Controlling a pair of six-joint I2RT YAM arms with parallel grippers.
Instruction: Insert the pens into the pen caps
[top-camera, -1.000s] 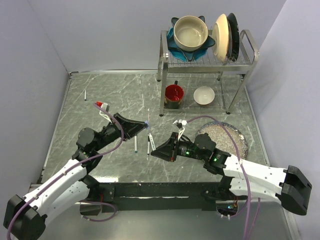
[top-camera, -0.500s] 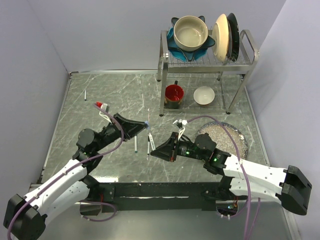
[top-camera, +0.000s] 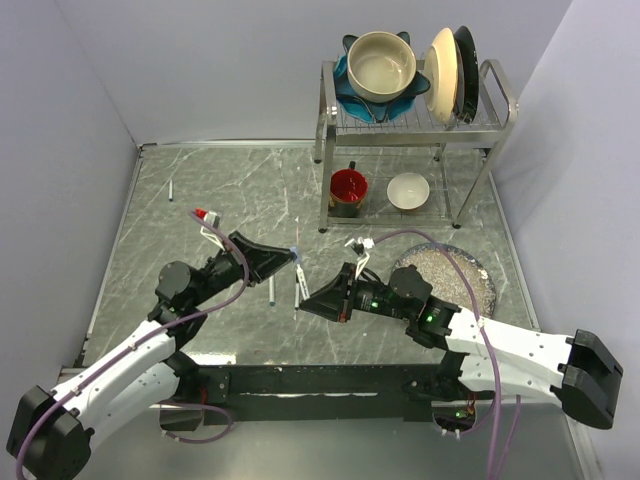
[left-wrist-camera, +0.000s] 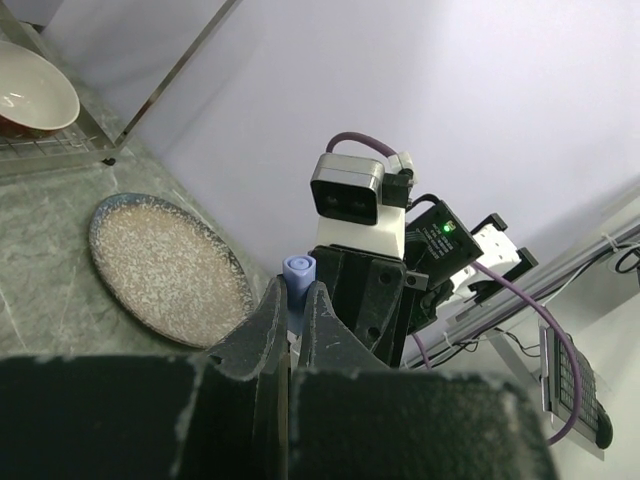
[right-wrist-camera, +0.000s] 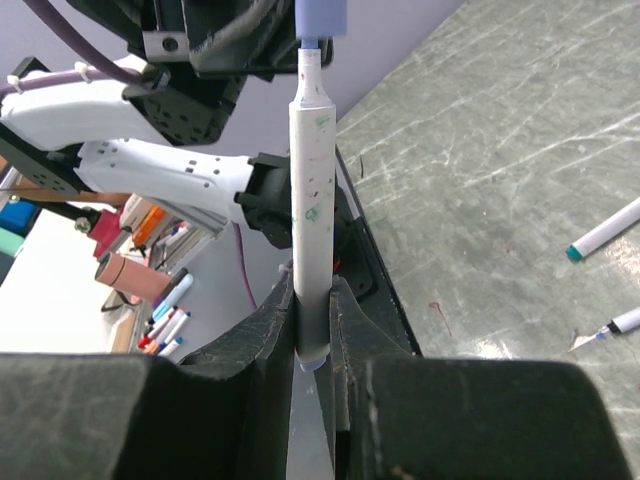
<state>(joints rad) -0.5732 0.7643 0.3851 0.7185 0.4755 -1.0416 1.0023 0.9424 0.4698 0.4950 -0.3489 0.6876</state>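
My left gripper is shut on a small blue pen cap, which sticks out from between the fingers in the left wrist view. My right gripper is shut on the base of a white-grey pen. The pen's tip meets the open end of the blue cap, and the two grippers face each other well above the table. Two more pens lie on the table beside them, one with a teal tip. Another thin grey stick lies at the far left.
A metal dish rack stands at the back right with bowls and plates on top. A red mug and a white bowl sit under it. A speckled plate lies behind the right arm.
The left gripper has moved slightly down and right with the cap, and the right gripper has edged up.
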